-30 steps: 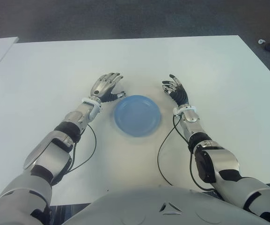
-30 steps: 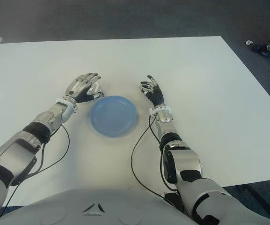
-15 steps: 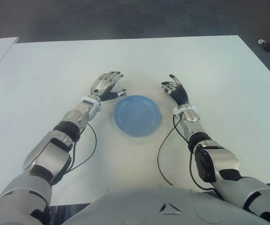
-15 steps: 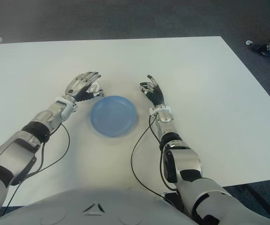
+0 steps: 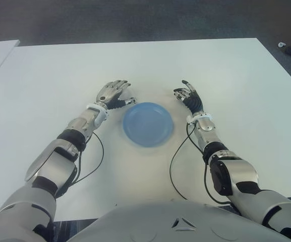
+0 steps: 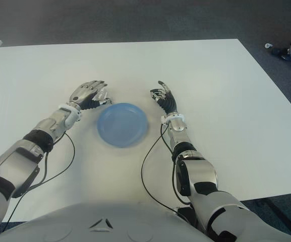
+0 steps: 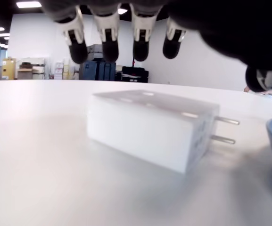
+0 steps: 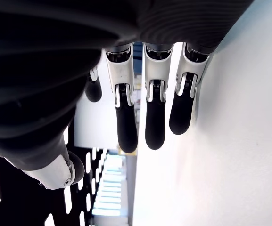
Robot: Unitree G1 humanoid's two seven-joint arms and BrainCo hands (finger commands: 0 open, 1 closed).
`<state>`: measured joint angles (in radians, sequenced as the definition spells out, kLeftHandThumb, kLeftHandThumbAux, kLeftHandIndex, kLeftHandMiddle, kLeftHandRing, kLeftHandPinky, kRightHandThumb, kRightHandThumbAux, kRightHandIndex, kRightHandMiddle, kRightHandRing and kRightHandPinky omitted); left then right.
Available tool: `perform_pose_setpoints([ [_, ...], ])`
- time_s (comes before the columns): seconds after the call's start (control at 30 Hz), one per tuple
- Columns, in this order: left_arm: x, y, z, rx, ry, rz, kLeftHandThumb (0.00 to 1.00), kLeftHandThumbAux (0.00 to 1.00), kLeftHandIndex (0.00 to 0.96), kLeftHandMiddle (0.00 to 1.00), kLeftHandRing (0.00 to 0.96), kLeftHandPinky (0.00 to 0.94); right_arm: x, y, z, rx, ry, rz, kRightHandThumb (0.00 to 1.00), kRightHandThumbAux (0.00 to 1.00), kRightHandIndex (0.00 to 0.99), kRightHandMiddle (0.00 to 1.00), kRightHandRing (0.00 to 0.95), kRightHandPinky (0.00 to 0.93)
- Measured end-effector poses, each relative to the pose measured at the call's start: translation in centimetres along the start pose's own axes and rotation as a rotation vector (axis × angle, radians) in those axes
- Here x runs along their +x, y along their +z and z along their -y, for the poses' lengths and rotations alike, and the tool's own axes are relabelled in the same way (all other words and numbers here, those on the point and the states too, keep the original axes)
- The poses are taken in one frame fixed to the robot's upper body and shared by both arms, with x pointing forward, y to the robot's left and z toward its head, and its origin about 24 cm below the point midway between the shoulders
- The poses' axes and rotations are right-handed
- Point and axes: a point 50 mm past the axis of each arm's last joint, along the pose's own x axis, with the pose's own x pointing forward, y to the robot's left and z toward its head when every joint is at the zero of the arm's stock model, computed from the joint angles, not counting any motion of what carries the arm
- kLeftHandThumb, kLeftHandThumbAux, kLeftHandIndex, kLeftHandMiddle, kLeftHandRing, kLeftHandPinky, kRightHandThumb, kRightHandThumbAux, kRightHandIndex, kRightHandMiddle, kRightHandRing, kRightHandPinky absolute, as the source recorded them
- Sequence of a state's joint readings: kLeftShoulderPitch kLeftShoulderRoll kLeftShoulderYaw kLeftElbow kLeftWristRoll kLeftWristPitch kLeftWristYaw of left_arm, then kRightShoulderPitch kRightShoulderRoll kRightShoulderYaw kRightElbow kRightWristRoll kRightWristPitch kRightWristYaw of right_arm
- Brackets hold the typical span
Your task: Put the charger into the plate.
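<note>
Left robot hand (image 7: 126,42) lower, open over charger (image 7: 152,127).

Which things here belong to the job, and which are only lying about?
For the job:
- white charger, lying on the table under the left robot hand
- blue plate

Not for the job:
- white table
- right robot hand, idle right of the plate

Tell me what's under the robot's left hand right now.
The white charger lies on the table beneath the open left hand, fingers above it, not touching. The eye views mostly hide it. The blue plate beside it holds nothing.
</note>
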<state>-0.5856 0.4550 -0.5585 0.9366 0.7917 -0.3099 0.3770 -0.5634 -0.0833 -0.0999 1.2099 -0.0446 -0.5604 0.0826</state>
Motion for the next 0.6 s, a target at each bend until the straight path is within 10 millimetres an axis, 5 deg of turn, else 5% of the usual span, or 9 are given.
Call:
perform_pose_setpoints([
  [0.6, -0.6, -2.9, 1.2, 0.000, -0.118, -0.152, 0.225, 0.160, 0.000, 0.000, 0.000, 0.000, 0.0, 0.0, 0.0, -0.003, 0.001, 0.000, 0.000, 0.689, 0.117, 0.376, 0.346, 0.296],
])
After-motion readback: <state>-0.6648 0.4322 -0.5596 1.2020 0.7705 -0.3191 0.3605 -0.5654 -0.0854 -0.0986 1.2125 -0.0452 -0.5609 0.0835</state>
